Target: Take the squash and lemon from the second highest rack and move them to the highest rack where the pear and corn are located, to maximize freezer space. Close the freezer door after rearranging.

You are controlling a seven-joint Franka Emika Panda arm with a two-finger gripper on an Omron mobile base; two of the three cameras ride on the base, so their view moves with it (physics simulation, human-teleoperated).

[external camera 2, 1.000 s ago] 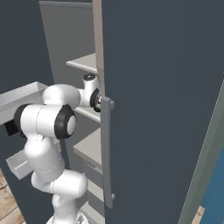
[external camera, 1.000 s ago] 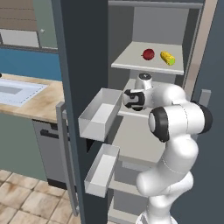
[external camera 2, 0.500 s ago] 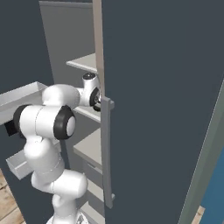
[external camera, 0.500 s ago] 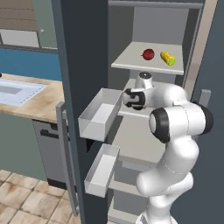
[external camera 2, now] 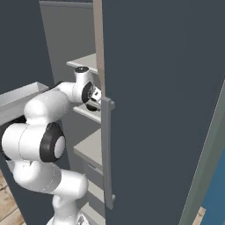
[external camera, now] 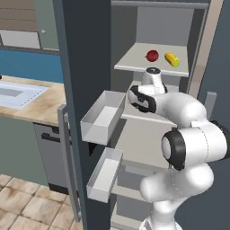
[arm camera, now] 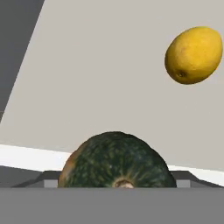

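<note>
Open freezer with arm reaching into second highest rack (external camera: pixel 134 117). Dark green squash (arm camera: pixel 117 161) at bottom centre of hand view, right at the claw, held up off pale rack floor; stem end facing camera. Yellow lemon (arm camera: pixel 193 54) lying farther in on same rack, well apart from squash, at upper right of hand view. Claw (external camera: pixel 133 95) tucked behind wrist in left base view, fingertips hidden; clenched on squash. Red pear (external camera: pixel 152 55) and yellow-green corn (external camera: pixel 172 59) side by side on highest rack (external camera: pixel 134 62). Two grey door bins (external camera: pixel 103 117) projecting from open door (external camera: pixel 85 81) at left.
</note>
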